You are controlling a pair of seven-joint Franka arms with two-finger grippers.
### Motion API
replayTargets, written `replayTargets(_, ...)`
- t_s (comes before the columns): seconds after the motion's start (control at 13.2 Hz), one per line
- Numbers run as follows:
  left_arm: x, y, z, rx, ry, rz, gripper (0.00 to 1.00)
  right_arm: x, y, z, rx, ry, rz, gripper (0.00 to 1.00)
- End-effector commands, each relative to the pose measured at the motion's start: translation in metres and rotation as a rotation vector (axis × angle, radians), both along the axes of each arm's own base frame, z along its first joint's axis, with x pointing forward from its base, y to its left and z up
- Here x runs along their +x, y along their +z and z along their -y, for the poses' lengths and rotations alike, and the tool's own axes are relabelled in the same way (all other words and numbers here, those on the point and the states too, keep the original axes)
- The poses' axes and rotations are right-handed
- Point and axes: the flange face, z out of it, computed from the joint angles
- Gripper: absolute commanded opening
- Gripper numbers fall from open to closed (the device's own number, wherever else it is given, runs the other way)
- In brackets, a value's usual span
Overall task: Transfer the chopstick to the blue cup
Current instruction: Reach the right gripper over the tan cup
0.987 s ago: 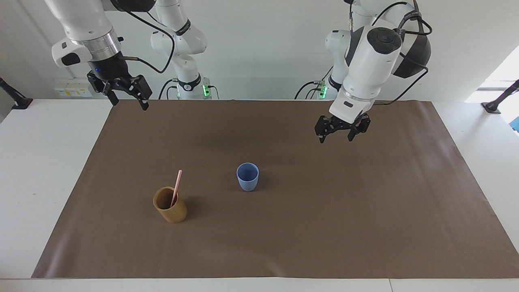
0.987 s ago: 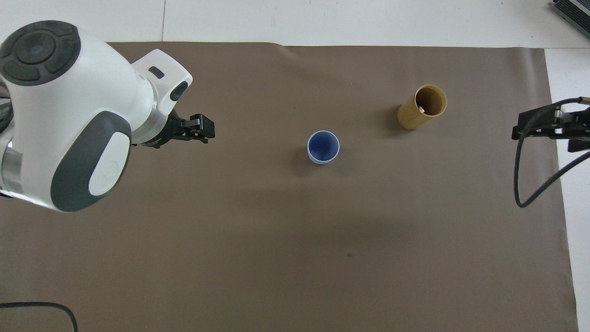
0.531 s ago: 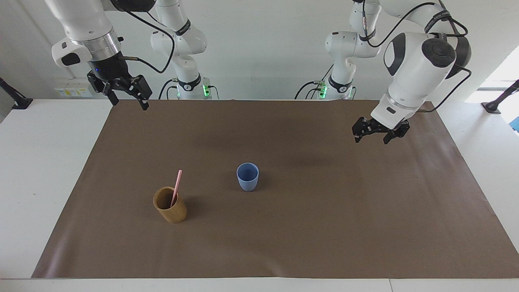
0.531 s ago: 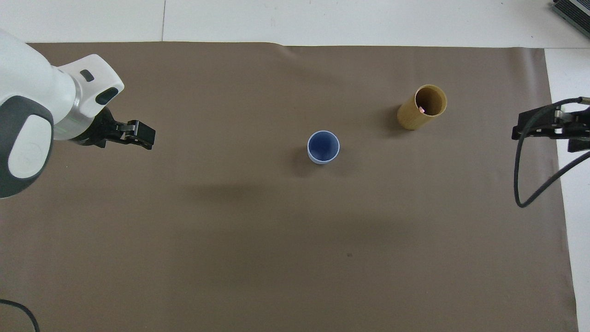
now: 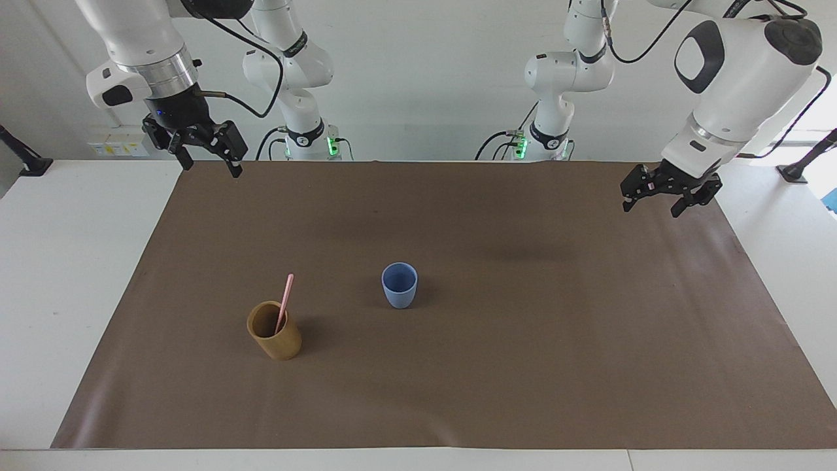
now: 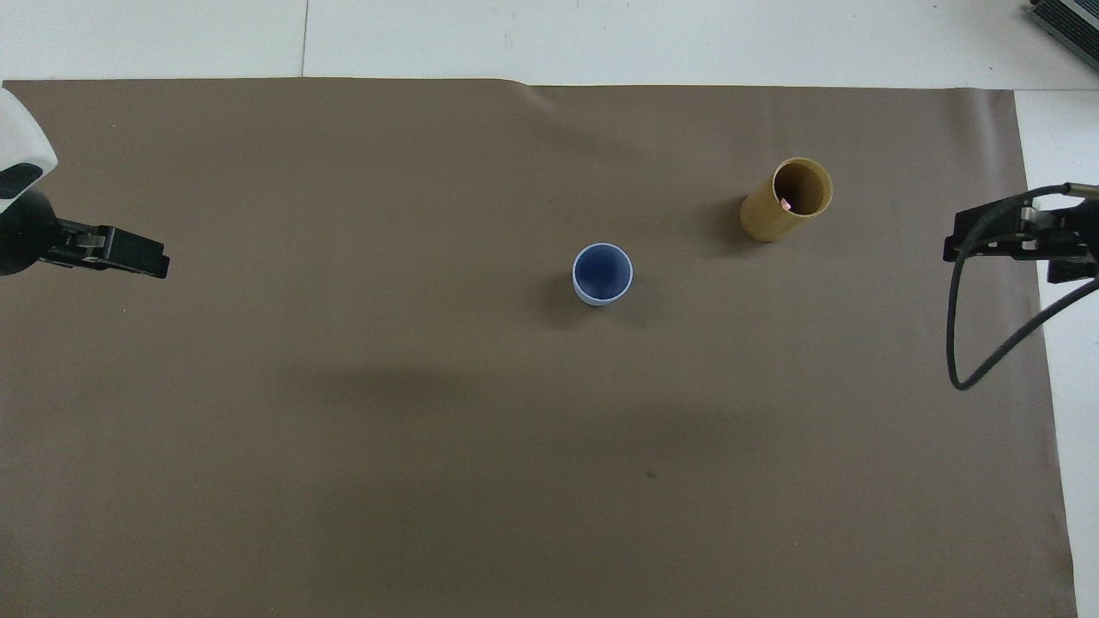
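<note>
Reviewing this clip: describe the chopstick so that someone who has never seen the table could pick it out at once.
Start from the brown mat covering the table; two cups stand on it. The thin pale-pink chopstick stands tilted inside the tan-brown cylindrical cup, toward the right arm's end, its top poking well above the rim. The small light-blue cup beside it is empty, and no other stick is in sight.

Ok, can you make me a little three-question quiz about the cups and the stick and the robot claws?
1. True or false: the chopstick stands in the blue cup.
2. Which cup is nearer to the robots? A) tan cup B) blue cup
3. Fill in: the left claw and the right claw are both ____ and hold nothing.

Key: 1 false, it leans in the tan cup; 2 B; 3 open.
</note>
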Motion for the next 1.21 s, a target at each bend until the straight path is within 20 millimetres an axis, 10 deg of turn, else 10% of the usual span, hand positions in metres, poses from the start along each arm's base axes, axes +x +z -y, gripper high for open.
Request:
replayTargets(0.0, -0.017, 0.043, -0.005, 0.000, -0.014, -0.010, 1.00, -0.009, 0.003, -0.004, 0.009, 0.033, -0.018, 1.00)
replayTargets(0.3, -0.039, 0.067, -0.005, 0.048, -0.026, -0.040, 1.00, 0.013, -0.025, -0.022, -0.006, 0.055, 0.019, 1.00)
replayTargets(0.76, -0.044, 0.065, -0.002, 0.033, -0.013, -0.046, 1.00, 0.076, -0.121, -0.079, -0.125, 0.186, 0.071, 1.00)
replayTargets(1.14, -0.049, 0.061, -0.002, 0.010, -0.015, -0.078, 1.00, 0.088, -0.178, -0.110, -0.213, 0.297, 0.111, 0.63)
